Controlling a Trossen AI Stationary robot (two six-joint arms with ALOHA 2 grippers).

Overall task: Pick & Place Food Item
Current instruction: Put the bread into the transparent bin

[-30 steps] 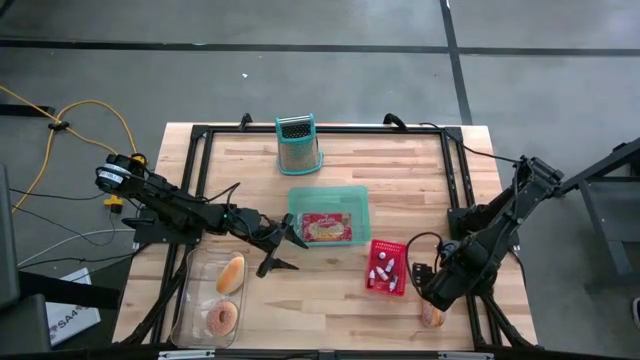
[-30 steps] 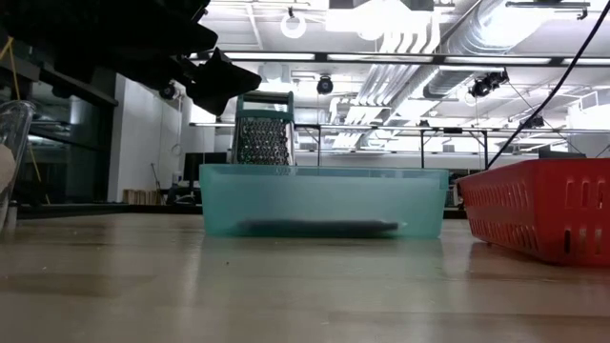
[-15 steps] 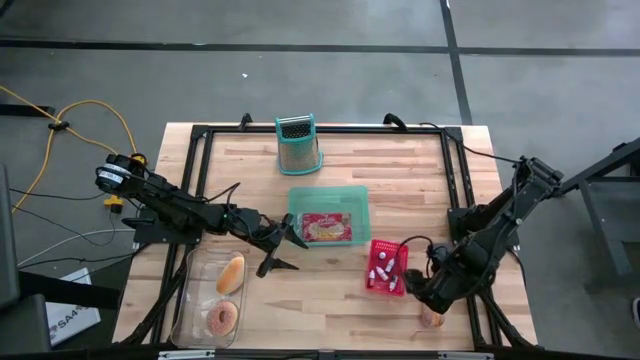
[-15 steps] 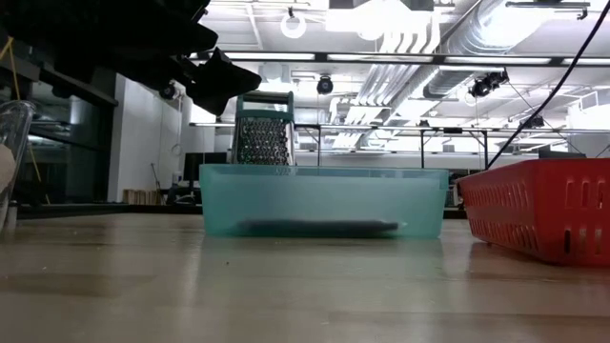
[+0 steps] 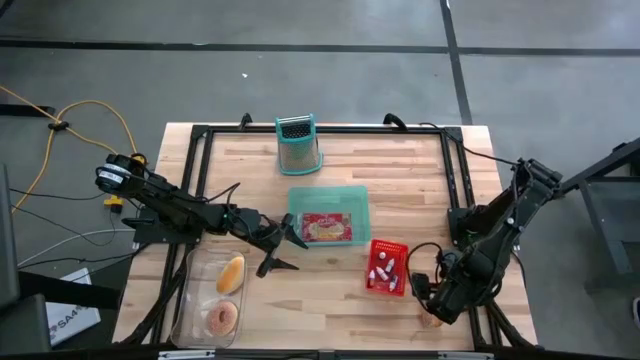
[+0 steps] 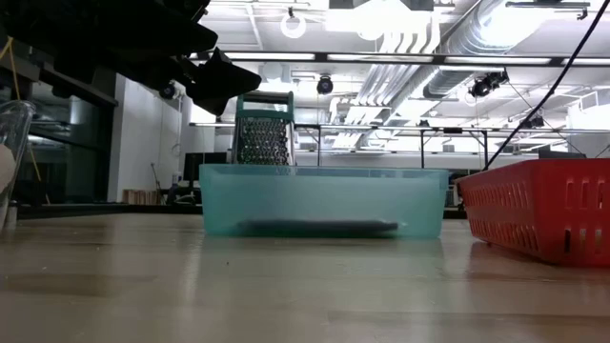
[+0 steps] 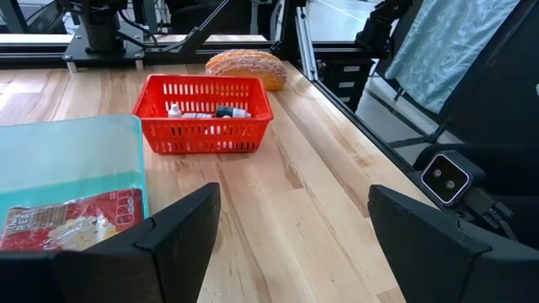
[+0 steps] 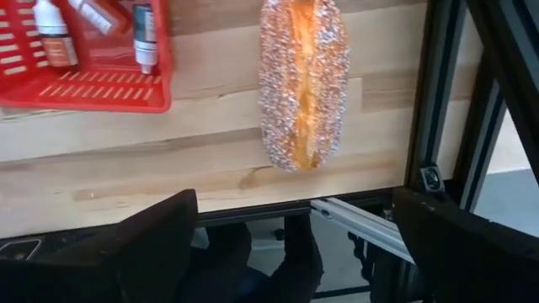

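As we look down from above, our right end effector (image 5: 432, 300) hangs over the desk's (image 5: 400, 170) near right corner, and the bread roll (image 5: 431, 319) peeks out beneath it; our left end effector (image 5: 281, 250) waits spread beside the teal tray (image 5: 358, 195). At desk height we see the tray and the red basket (image 6: 543, 210), never the roll. Our left wrist view shows the roll (image 7: 247, 66) lying just behind the basket (image 7: 206, 114). Only our right wrist view shows the fingers (image 8: 135, 252) spread wide, the roll (image 8: 303, 80) roughly midway between them but just beyond their tips. Closing there could miss it or nudge it off the edge.
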